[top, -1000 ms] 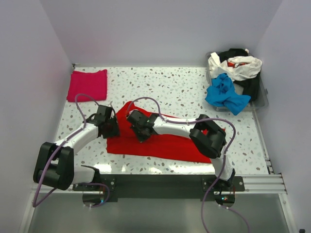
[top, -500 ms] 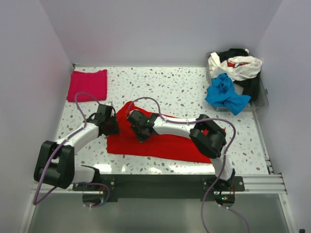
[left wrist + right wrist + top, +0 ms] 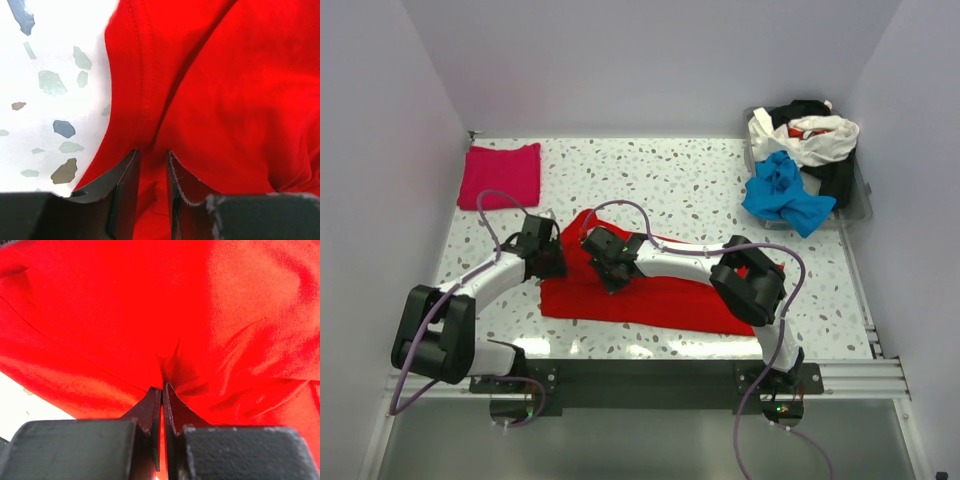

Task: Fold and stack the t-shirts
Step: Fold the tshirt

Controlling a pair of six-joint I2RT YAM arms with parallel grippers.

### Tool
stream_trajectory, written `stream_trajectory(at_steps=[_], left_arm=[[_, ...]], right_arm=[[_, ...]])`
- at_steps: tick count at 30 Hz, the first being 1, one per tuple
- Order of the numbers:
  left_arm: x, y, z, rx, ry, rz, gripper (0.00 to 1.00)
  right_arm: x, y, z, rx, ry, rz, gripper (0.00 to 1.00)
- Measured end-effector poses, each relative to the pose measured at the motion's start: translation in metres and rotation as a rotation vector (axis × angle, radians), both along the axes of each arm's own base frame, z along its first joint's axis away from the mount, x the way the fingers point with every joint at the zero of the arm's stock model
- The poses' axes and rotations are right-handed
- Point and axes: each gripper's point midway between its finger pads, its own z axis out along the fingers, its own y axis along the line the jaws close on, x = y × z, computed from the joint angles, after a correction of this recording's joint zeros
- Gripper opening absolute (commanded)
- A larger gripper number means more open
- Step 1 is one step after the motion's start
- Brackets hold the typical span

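Two robot arms bend over a large bright red cotton t-shirt [image 3: 650,300] lying rumpled on the near middle of the speckled white surface [image 3: 670,180]. The jaws of the right arm [image 3: 680,262] are clenched on a pinch of its cloth. Those of the left arm [image 3: 495,275] stand narrowly parted astride a ridge near the shirt's left edge; whether they grip it cannot be told. A folded magenta-pink t-shirt [image 3: 500,175] lies at the far left corner.
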Motion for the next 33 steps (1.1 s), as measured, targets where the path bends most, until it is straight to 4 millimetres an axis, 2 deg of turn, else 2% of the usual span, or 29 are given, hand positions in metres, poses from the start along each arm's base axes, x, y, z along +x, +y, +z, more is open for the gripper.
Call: stream_trajectory(at_steps=[5, 12, 16, 24, 27, 33], left_arm=[[-0.003, -0.004, -0.004, 0.003, 0.015, -0.015, 0.29], [-0.005, -0.010, -0.004, 0.002, 0.014, -0.033, 0.13], [-0.005, -0.010, -0.004, 0.004, 0.015, -0.035, 0.01], [-0.012, -0.007, -0.004, 0.015, 0.038, -0.027, 0.00], [-0.014, -0.007, 0.007, 0.008, 0.033, -0.018, 0.00], [-0.015, -0.013, 0.037, -0.042, -0.017, -0.027, 0.00]], right_arm=[[0.000, 0.000, 0.000, -0.001, 0.000, 0.000, 0.00], [-0.001, -0.001, 0.000, -0.005, 0.003, 0.000, 0.00], [-0.001, -0.001, 0.000, -0.007, 0.003, 0.000, 0.00], [0.000, -0.009, 0.001, -0.038, -0.004, -0.011, 0.00], [0.000, -0.016, 0.007, -0.060, -0.015, -0.021, 0.00], [-0.004, -0.033, 0.032, -0.060, -0.041, -0.033, 0.00]])
